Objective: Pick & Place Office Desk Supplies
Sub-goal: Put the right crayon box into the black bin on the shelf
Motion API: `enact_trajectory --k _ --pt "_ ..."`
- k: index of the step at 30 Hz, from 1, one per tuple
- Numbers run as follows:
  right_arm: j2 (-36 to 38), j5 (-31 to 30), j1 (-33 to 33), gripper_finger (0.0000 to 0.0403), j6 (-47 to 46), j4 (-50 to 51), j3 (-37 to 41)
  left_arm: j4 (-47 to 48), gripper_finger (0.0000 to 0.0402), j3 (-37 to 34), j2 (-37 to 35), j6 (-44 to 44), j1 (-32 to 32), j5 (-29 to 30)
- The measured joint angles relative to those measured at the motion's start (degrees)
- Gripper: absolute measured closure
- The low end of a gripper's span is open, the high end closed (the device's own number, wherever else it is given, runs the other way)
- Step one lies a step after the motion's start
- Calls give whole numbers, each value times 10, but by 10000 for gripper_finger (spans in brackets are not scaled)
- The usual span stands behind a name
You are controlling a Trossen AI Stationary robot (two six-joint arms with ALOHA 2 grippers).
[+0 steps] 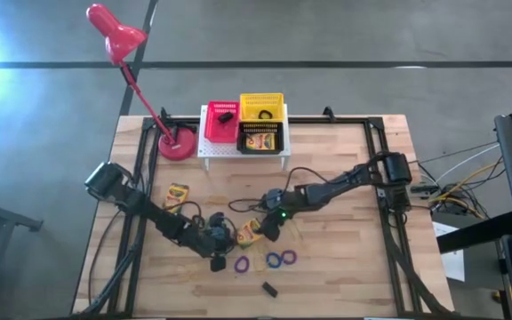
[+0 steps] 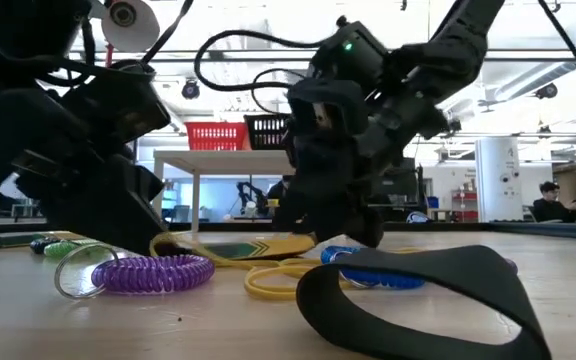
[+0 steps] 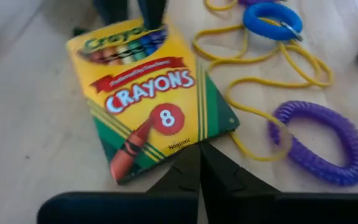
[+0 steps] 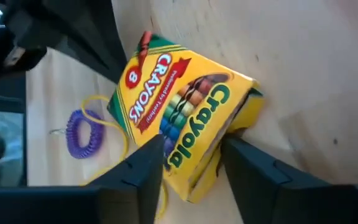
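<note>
A yellow-and-green crayon box (image 1: 249, 233) lies face up near the middle of the table, between my two grippers. My left gripper (image 3: 199, 149) is shut, and its tips are at the box's bottom end. My right gripper (image 4: 192, 155) stands open over the box's top end (image 4: 197, 124), one finger on each side of it. The box (image 2: 233, 246) lies almost flat, with the end toward my left gripper a little raised. My left gripper has its shut fingertips against the middle of the box's bottom edge (image 3: 194, 138). It comes slanting down from the table's left side. My right gripper's fingers (image 4: 151, 158) stand close on either side of the box's top end; I cannot tell whether they touch it.
Yellow rubber bands (image 3: 278, 81), a purple coil loop (image 3: 319, 146) and a blue coil loop (image 3: 272, 18) lie just beside the box. Nearer the front edge is a black loop (image 2: 418, 300). A second crayon box (image 1: 178, 193) lies left. The white rack (image 1: 204, 147) and red lamp (image 1: 176, 142) stand at the far edge.
</note>
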State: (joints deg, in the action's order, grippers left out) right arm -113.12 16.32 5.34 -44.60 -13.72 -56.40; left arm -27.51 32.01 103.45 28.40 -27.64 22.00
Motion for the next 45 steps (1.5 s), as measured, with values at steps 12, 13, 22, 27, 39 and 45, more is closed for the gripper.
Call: enact_trajectory --k 12,13,22,27,39,45 --pt "43 -199 75 385 50 54 15 -12 394 1 -9 -31 1 41" --pt "44 -218 83 388 53 57 15 -6 394 1 -14 -31 1 41" --pt "44 -427 168 392 118 54 14 197 393 3 -127 -31 2 50" --pt "39 -564 214 392 134 52 14 201 370 3 -179 -57 3 50" --pt "1 -616 234 392 180 50 0 -60 157 7 -81 -159 43 96" --pt "-15 -615 234 392 219 50 -15 -58 112 19 -22 -147 67 -25"
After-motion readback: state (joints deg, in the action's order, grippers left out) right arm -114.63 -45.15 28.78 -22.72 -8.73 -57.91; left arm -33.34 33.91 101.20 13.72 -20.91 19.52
